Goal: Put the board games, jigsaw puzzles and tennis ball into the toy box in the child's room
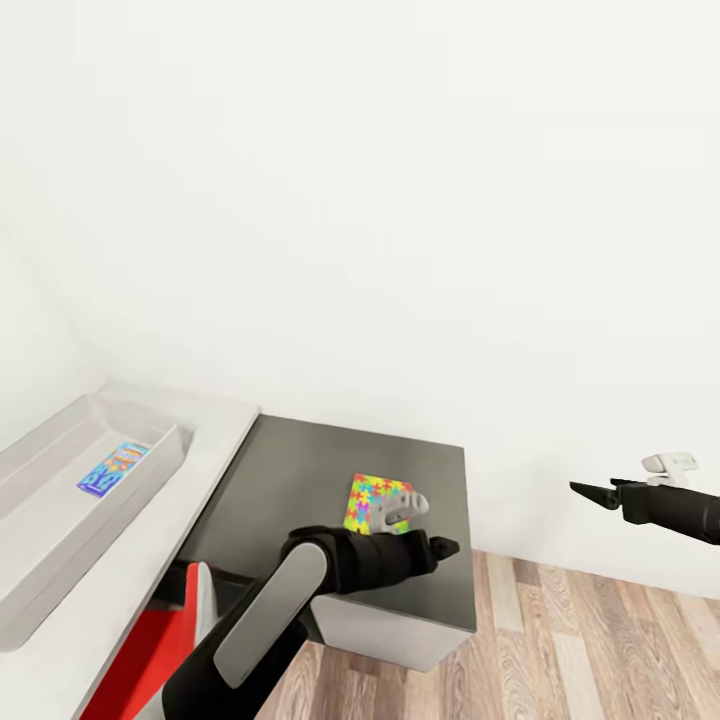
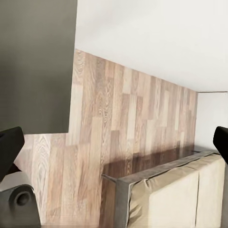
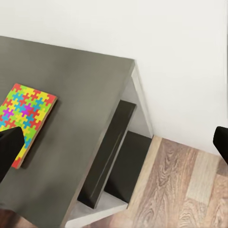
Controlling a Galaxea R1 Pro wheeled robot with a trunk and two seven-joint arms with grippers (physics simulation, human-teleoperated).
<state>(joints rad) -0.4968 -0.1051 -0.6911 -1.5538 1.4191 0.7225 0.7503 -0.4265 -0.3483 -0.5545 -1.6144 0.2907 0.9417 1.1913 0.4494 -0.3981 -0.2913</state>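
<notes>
multicoloured jigsaw puzzle [image 1: 375, 502] lay flat on dark cabinet [image 1: 300, 480], long axis running toward the wall; both grippers' jaws spread, empty.

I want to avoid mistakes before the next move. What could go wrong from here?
1. The jigsaw puzzle lies on the dark cabinet, partly hidden behind the left claw in the head view, so aiming may be poor.
2. The thin sheet lies flat, so the claw may only push it.
3. The toy box already holds a blue board game; a dropped puzzle could land on it.
</notes>
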